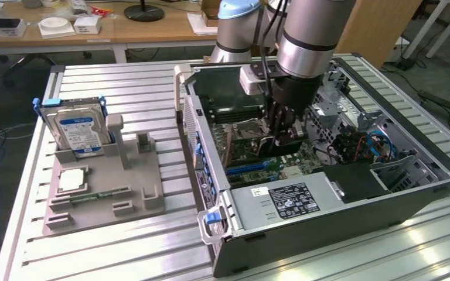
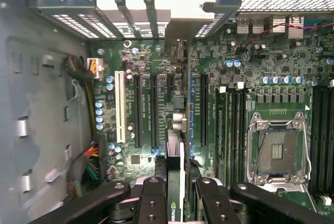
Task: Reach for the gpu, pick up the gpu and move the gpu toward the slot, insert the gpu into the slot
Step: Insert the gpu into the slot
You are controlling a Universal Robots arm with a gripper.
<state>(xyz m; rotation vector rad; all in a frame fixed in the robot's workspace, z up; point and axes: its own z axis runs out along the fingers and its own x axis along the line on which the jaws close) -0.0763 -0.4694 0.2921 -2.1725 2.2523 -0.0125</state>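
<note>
Claw (image 1: 283, 139) clamped on gpu (image 2: 174, 209) | card edge-on between its fingers, directly below claw, over motherboard slots (image 2: 155, 110) | reach, pickup, carry done | seating apparently unfinished

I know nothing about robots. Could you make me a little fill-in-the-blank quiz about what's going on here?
1. The hand grips the gpu over the ____ inside the open computer case.
2. The hard drive stands ____ in the grey holder.
3. Its label is white and ____.
Missing words: motherboard; upright; blue.
</note>
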